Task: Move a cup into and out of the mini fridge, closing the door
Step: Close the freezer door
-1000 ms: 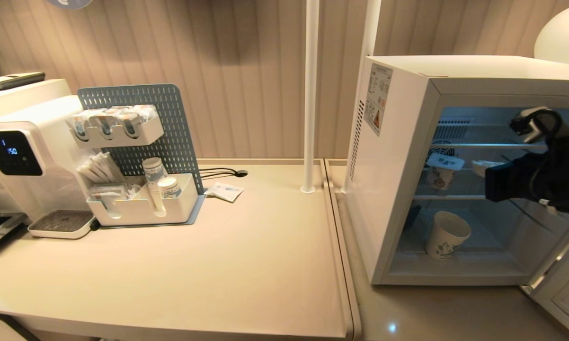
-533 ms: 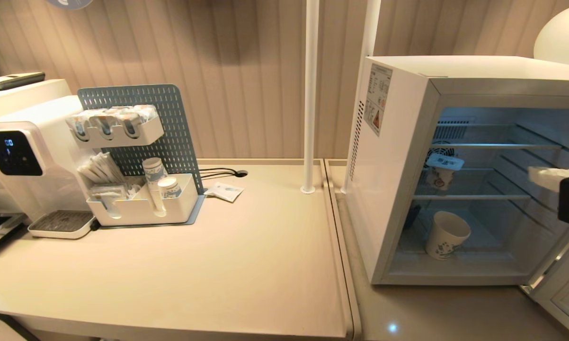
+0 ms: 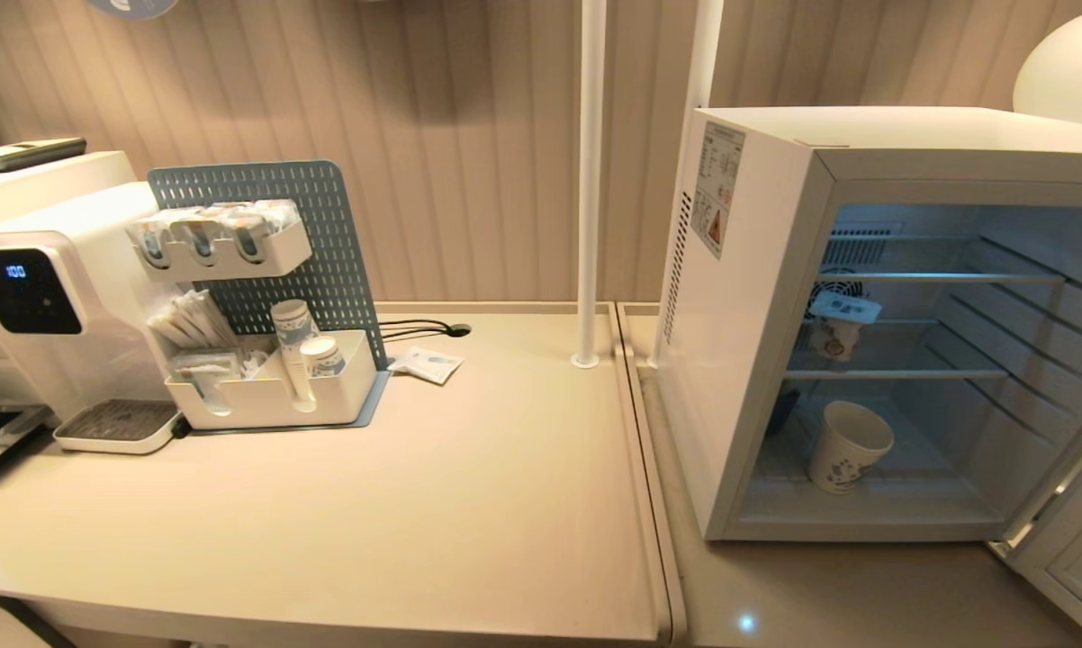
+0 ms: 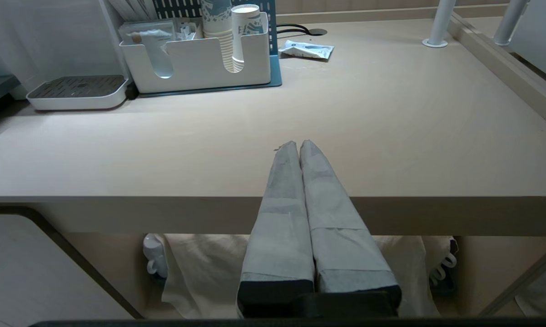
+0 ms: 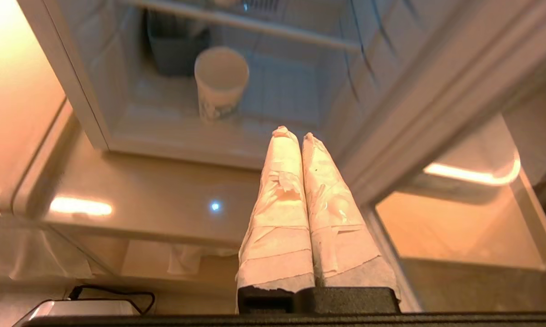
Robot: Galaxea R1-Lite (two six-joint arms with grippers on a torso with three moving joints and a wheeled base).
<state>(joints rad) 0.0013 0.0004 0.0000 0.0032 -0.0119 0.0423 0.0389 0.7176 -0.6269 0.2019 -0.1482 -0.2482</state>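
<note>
The mini fridge (image 3: pixel 757 270) stands at the right of the counter with its door (image 3: pixel 1077 549) swung open at the lower right. The white paper cup (image 3: pixel 849 447) with a blue print stands upright on the fridge floor, also seen in the right wrist view as the cup (image 5: pixel 220 81). My right gripper (image 5: pixel 299 133) is shut and empty, held outside the fridge in front of its opening, short of the cup and beside the door frame (image 5: pixel 418 118). My left gripper (image 4: pixel 299 143) is shut and empty, parked at the front edge of the table. Neither gripper shows in the head view.
A small foil-lidded tub (image 3: pixel 840 324) sits on the fridge's middle wire shelf. On the left of the table are a water dispenser (image 3: pixel 46 297) and an organiser (image 3: pixel 271 387) with stacked cups. Two white poles (image 3: pixel 589 180) rise between table and fridge. A sachet (image 3: pixel 426 364) lies near the organiser.
My right arm, which was in front of the fridge opening, has pulled back to the right and out of the head view. The cup has stayed on the fridge floor.
</note>
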